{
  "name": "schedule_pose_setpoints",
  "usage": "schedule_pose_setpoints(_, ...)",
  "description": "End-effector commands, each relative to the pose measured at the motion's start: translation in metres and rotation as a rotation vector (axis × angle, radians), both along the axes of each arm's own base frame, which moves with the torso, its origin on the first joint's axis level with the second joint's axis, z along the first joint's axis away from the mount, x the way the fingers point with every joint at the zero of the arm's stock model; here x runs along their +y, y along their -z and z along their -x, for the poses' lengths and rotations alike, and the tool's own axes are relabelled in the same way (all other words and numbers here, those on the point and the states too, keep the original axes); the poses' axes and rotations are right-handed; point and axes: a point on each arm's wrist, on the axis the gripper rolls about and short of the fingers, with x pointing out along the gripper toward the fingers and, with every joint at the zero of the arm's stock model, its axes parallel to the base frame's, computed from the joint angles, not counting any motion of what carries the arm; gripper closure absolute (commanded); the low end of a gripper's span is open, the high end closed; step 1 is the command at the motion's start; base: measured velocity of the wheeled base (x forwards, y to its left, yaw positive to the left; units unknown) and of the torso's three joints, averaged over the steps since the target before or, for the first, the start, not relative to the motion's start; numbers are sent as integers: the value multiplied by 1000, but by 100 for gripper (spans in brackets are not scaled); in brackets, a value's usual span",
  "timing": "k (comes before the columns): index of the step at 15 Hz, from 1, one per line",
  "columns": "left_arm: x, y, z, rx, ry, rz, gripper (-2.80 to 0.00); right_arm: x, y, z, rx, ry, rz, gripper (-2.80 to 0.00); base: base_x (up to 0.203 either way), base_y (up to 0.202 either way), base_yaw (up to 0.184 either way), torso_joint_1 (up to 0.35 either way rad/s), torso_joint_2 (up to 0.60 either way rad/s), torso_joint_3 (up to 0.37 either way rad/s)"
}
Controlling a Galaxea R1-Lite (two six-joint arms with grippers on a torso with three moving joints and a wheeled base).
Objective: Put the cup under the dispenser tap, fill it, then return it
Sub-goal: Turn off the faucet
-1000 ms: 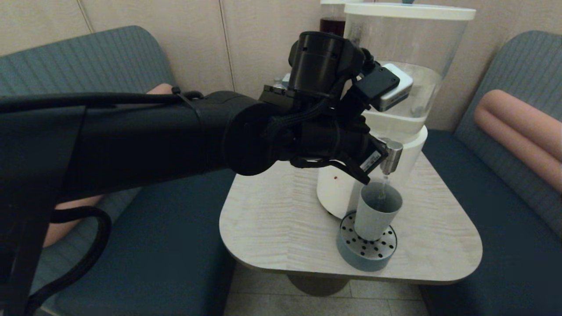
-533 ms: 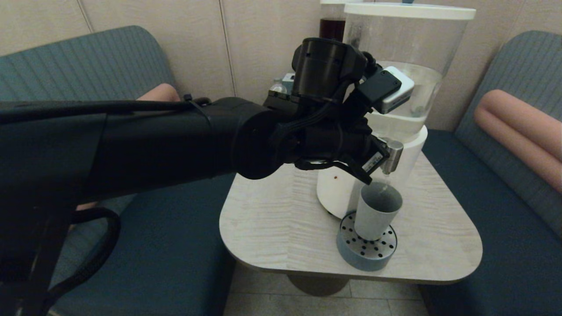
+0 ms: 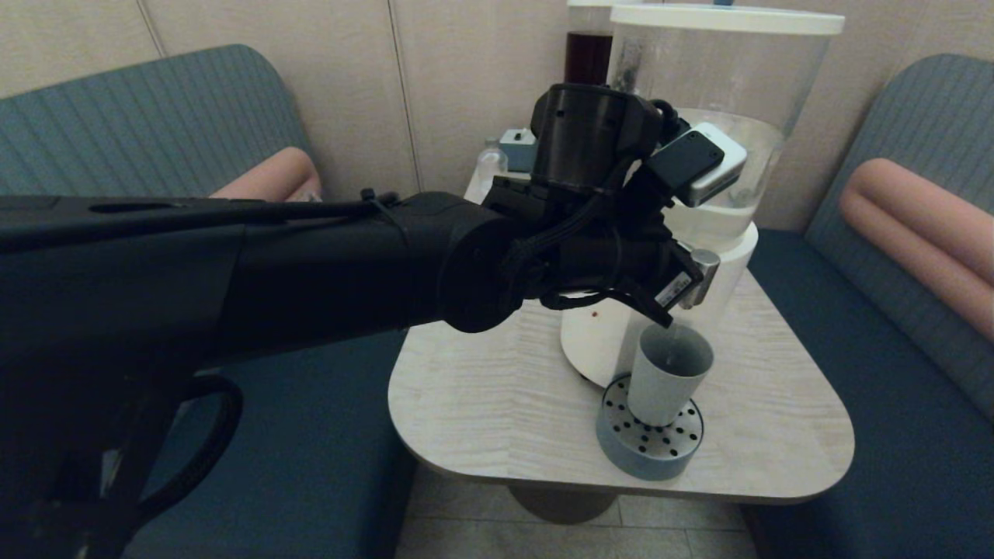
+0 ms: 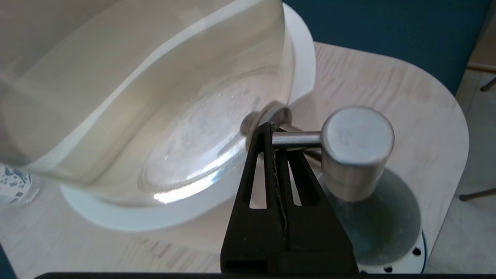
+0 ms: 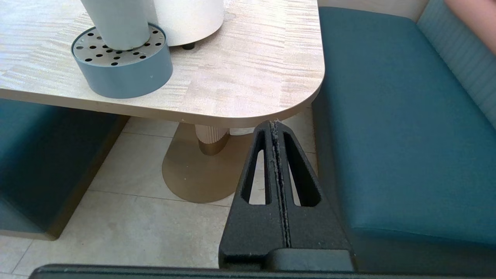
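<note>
while the cup (image 3: 669,374) stands below, the outstretched left claw (image 4: 271,130), pressed closed, touches the dispenser tap (image 4: 354,149).

The left arm (image 3: 311,264) hides much of the dispenser's white base (image 3: 598,341) (head view). The cup (image 5: 116,23) is cut off above its lower part in the right wrist view.

matte black arm (image 3: 311,264), braided black cables
</note>
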Motion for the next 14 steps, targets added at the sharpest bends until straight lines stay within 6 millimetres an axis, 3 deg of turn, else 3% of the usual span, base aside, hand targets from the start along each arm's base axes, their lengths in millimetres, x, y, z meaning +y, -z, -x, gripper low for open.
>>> schedule_pose_setpoints(1, -6, 3, 2, -2, 16, -1, 0, 0, 0, 0, 0, 0, 1, 0, 0, 0, 0, 0, 0, 0)
schedule_pose_setpoints(14, -17, 22, -3, 4, 32, -25, 0, 0, 0, 0, 0, 0, 0, 0, 0, 0, 0, 0, 0, 0)
